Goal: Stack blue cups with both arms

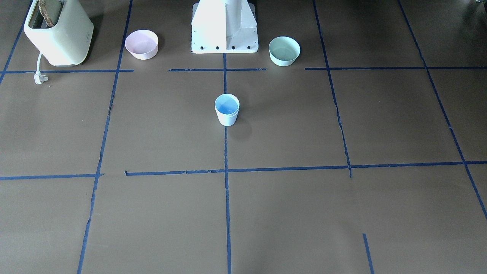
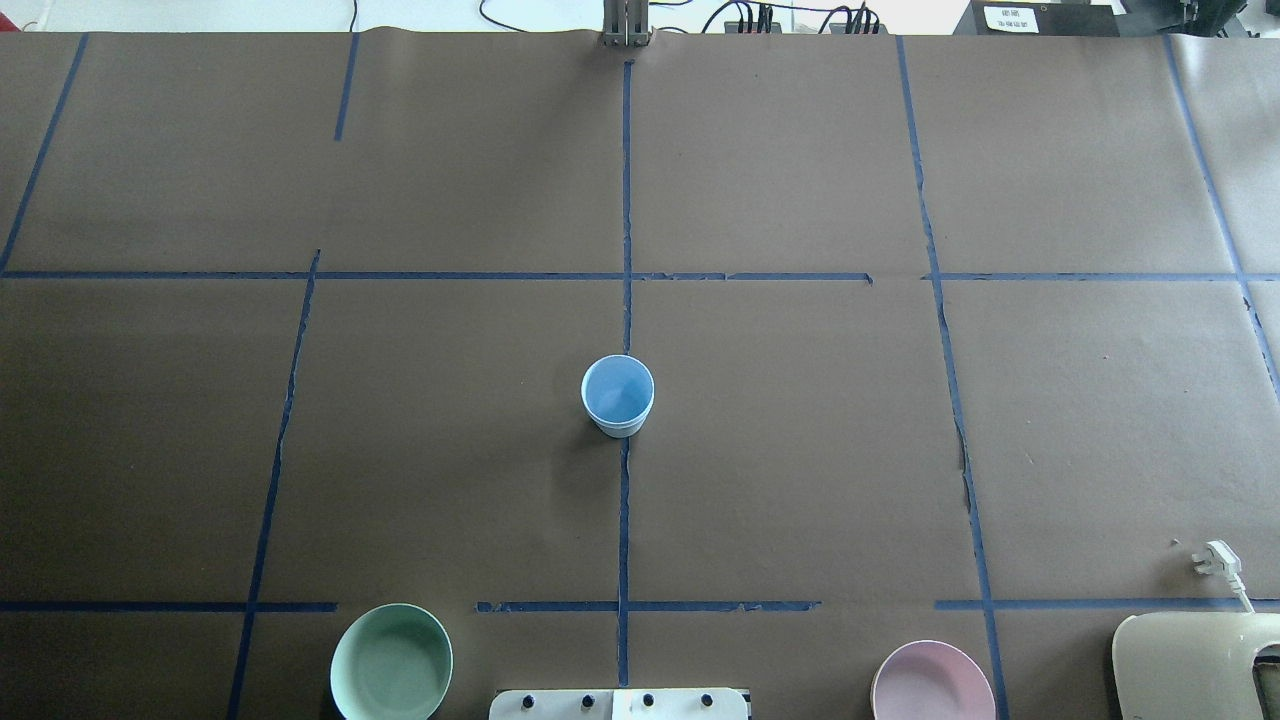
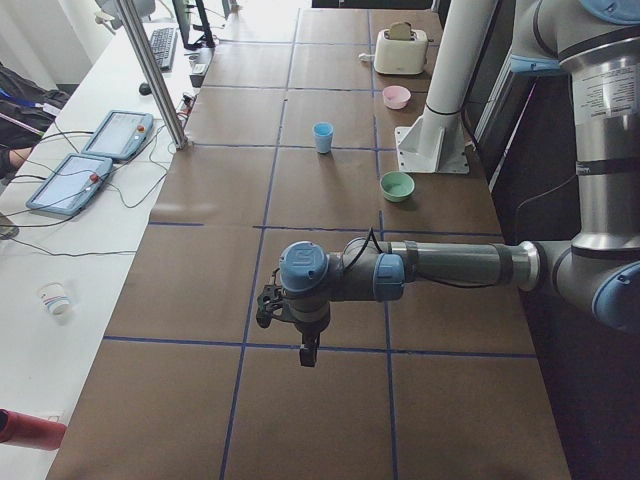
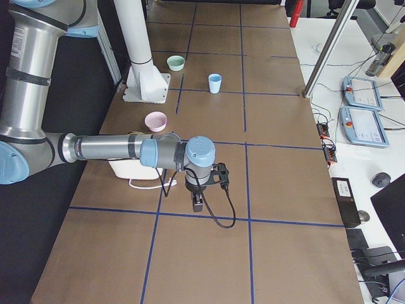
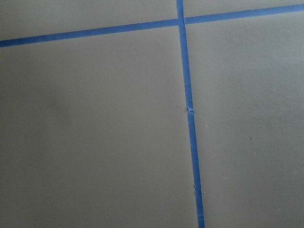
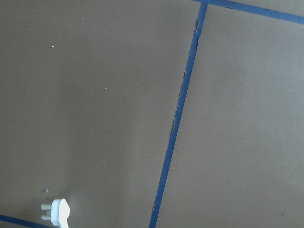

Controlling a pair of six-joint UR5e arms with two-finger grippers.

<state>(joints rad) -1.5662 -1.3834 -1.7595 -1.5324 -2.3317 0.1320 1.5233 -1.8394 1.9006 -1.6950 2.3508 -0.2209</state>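
Observation:
One pale blue cup stands upright on the centre tape line; it also shows in the overhead view and both side views. Only one cup shape shows; I cannot tell whether a second cup sits nested inside it. Both arms are far from it, out over the table's ends. The left gripper and the right gripper show only in the side views, so I cannot tell whether they are open or shut. The wrist views show only brown paper, blue tape and a white plug, with no fingers.
A pink bowl and a mint-green bowl flank the white pedestal. A cream toaster stands at the robot's right, and its plug lies on the paper below the right wrist.

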